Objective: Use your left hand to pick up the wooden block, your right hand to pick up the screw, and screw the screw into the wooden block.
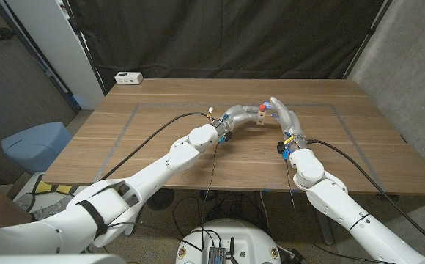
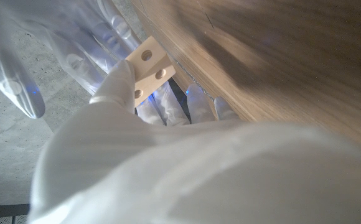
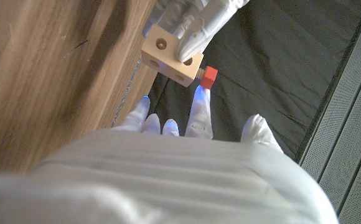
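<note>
Screw at the block — driving step in hand

The left hand (image 1: 236, 116) grips the wooden block (image 3: 171, 57) above the worktop (image 1: 198, 158); the red-headed screw (image 3: 209, 76) stands at the block's side face, seemingly already seated. The right hand (image 1: 282, 117) has fingertips (image 3: 200, 99) just beside the head — whether they pinch it I cannot tell (likely next: regrip, turn).

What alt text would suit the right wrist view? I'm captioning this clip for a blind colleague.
The left hand holds a pale wooden block with round holes, and a red-headed screw sticks out of one side. The right hand reaches toward it, a fingertip just by the screw head. The wooden table runs alongside, with a black curtain behind.
</note>
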{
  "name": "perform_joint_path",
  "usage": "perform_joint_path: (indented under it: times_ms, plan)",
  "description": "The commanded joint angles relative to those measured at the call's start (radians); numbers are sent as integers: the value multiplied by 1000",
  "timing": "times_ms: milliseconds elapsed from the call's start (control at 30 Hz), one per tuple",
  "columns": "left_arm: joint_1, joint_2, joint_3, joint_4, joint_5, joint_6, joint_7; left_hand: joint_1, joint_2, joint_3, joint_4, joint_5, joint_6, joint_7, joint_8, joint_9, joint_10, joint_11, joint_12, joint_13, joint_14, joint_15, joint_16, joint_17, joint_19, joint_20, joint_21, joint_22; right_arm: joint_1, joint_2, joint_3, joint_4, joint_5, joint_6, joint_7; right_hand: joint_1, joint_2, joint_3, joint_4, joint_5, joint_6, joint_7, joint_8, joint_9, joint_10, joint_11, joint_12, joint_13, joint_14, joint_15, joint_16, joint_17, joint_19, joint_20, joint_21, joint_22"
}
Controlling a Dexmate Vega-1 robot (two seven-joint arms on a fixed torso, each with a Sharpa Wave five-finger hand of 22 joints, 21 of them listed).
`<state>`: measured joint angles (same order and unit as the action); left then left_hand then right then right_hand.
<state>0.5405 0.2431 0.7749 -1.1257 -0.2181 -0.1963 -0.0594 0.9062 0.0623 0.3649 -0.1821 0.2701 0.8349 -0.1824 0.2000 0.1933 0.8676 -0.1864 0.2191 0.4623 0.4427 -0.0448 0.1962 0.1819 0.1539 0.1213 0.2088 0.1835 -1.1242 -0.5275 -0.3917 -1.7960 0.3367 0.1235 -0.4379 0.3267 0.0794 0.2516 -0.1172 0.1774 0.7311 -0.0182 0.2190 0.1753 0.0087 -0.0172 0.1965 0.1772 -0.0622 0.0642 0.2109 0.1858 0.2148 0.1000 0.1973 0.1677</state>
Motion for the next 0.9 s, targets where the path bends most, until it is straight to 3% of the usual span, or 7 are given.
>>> perform_joint_path:
  times_ms: [33,900]
  plan:
    - [-1,-1,-1,6,-3,-3,-1,3,16,23,24,6,63,36,6,5,26,-21,18,38,5,-31,3,1,1,0,6,6,-5,2,-1,-7,-6,-9,-12,3,9,0,-7,-1,19,0,6,5,13,-1,9,0,10,-3,5,3,9,3,5,1]
    - [11,4,-2,-15,-5,5,6,1,17,24,25,6,61,36,5,5,26,-21,17,38,5,-31,3,1,2,0,6,6,-35,-3,3,-42,-27,-17,-37,6,15,4,-14,-1,87,-3,9,5,58,-6,12,0,35,-18,7,3,32,3,3,1]
